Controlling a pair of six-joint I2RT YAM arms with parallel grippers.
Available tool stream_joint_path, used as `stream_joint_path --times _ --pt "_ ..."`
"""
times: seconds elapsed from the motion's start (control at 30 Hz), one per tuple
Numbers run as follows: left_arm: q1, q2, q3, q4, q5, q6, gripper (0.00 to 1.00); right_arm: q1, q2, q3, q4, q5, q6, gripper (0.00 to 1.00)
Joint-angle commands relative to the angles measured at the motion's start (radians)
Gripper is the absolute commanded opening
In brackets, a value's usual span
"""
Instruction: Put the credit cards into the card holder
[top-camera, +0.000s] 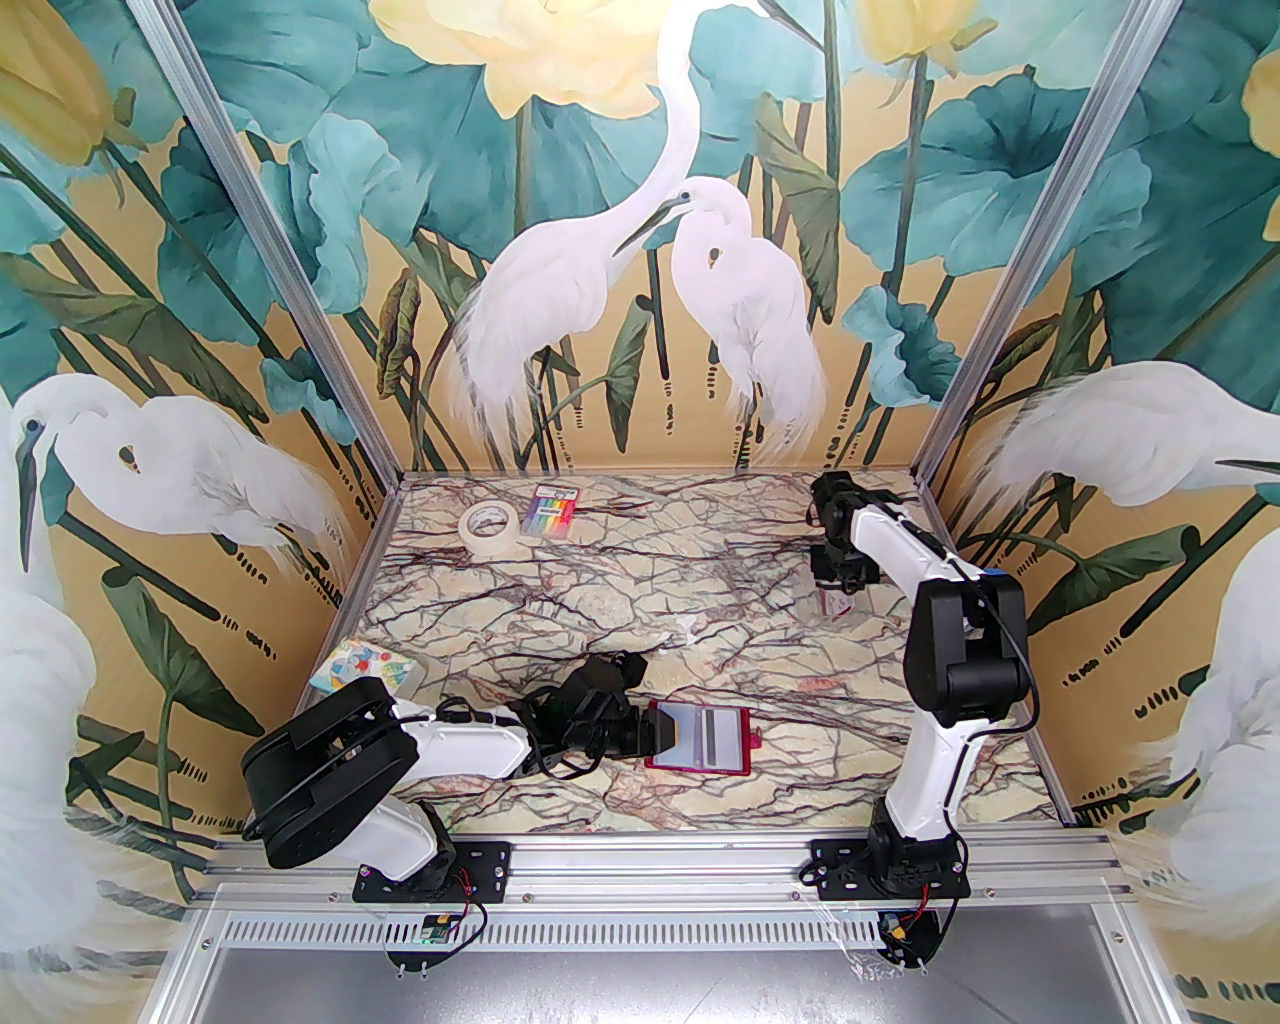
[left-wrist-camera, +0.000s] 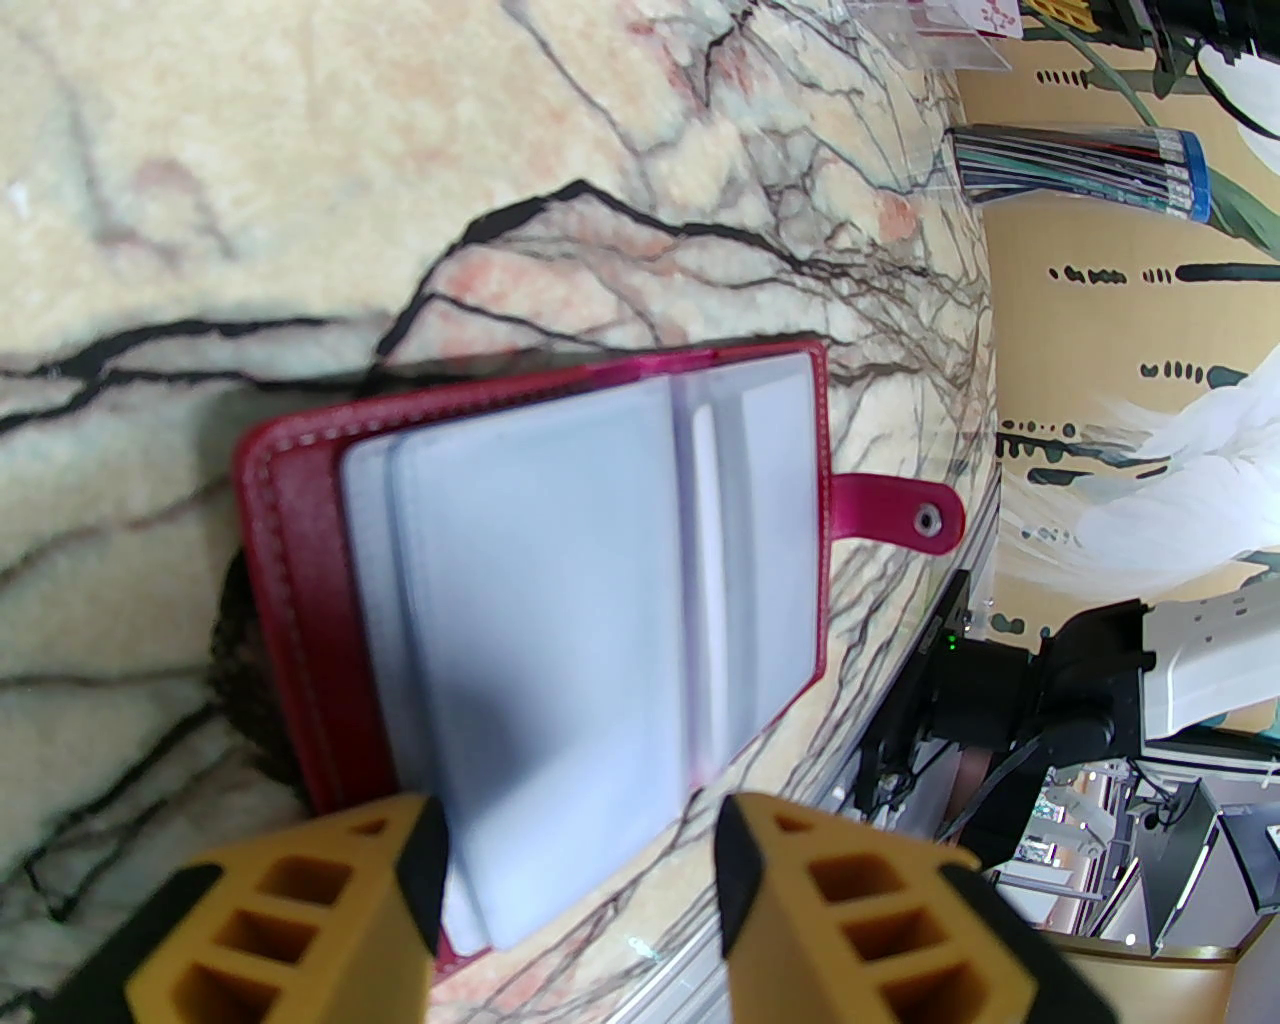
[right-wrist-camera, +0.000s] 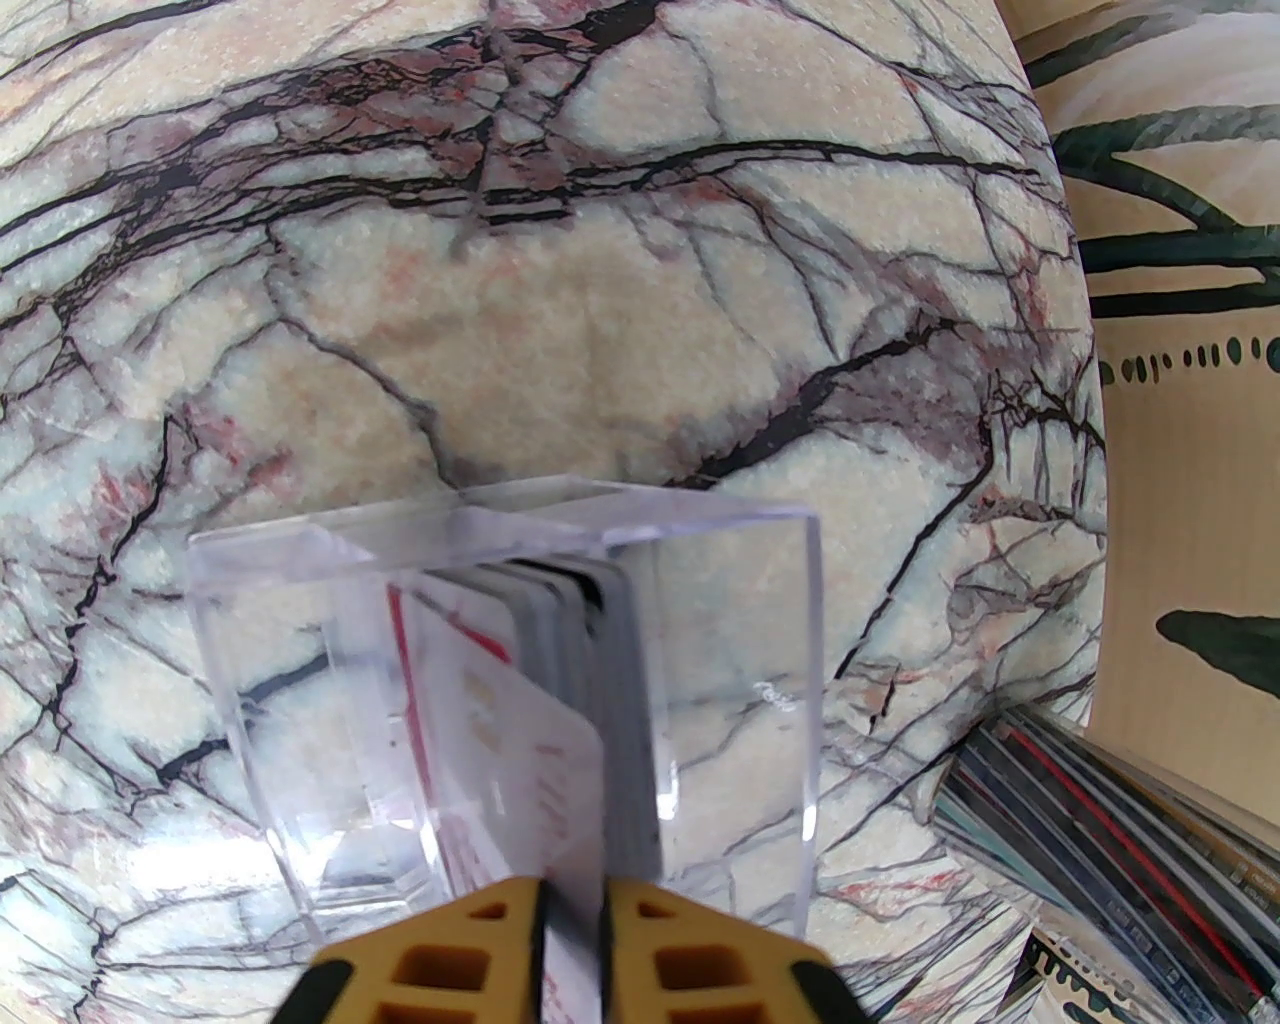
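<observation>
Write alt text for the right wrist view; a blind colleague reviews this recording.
The right end effector pinches a white-and-red credit card at the front of a stack of cards, which stands in a clear plastic case on a marble-patterned table.

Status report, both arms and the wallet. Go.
Left gripper open, poised over the open wallet. Right gripper pinching a card inside the clear case. More cards packed tight beside it.
</observation>
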Motion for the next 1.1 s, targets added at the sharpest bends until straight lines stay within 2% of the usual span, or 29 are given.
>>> stream_joint_path --times 0.0,0.13,0.47,0.7,0.83,1.07 --pt "0.005 0.036 0.003 -0.038 -0.004 0.001 0.5 0.004 -0.047 0.031 -0.027 0.035 0.001 0.15" --pt "0.005 0.036 0.004 -0.039 -0.004 0.002 0.5 0.012 -0.057 0.033 -0.033 0.038 0.002 0.14" --pt "0.005 0.036 0.004 -0.038 -0.004 0.001 0.5 0.021 -0.107 0.05 -0.066 0.01 0.02 0.0" --pt "0.005 0.023 -0.002 -0.037 -0.011 -0.001 0.5 0.032 -0.196 0.03 -0.084 -0.062 0.042 0.0" --pt "0.005 -0.014 -0.015 -0.034 -0.015 0.0 0.5 0.043 -0.306 -0.037 -0.064 -0.165 0.059 0.0" --pt "0.004 -0.142 -0.03 -0.066 -0.008 0.032 0.5 0.063 -0.603 -0.306 0.104 -0.497 0.119 0.0"
